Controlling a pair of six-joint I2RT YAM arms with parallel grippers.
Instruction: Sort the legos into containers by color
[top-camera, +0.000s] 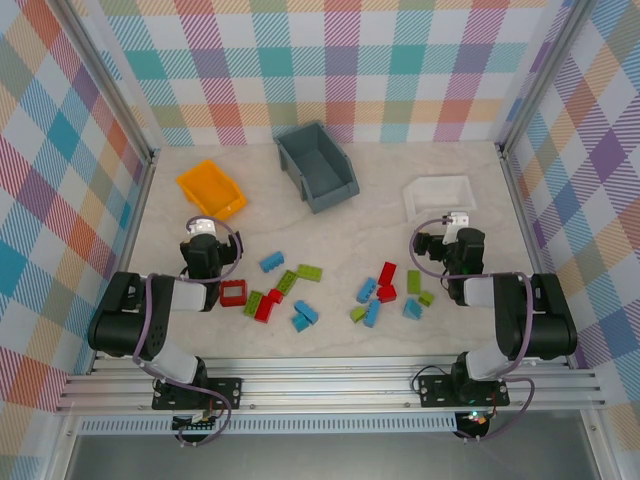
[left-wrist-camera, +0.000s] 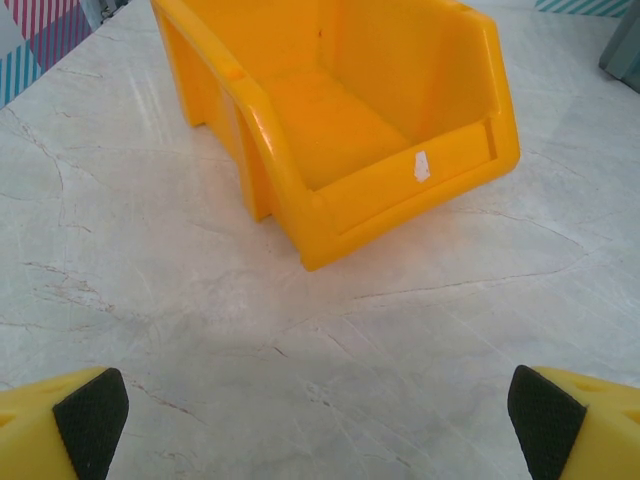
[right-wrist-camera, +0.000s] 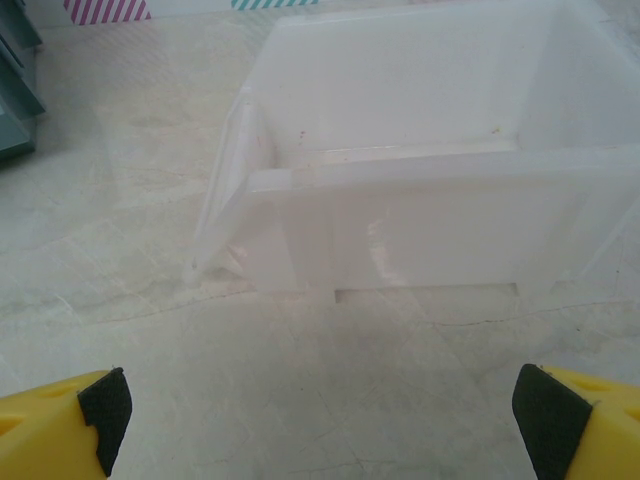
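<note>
**Fig.** Three containers are set at the far side: orange-yellow bin (top-camera: 211, 187), grey-blue bin (top-camera: 316, 165), white bin (top-camera: 439, 193). About seventeen legos (top-camera: 306, 312) (six blue, six green, five red) are scattered in two clusters nearer the arms. Left gripper (left-wrist-camera: 320, 420) and right gripper (right-wrist-camera: 320, 420) are spread wide, empty.

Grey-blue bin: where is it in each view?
Top external: grey-blue bin, upper centre.
Left wrist: a sliver of it at the top right corner, beyond the orange bin.
Right wrist: upper left edge, left of the white bin.
Shared landmark: pale marbled tabletop.
</note>
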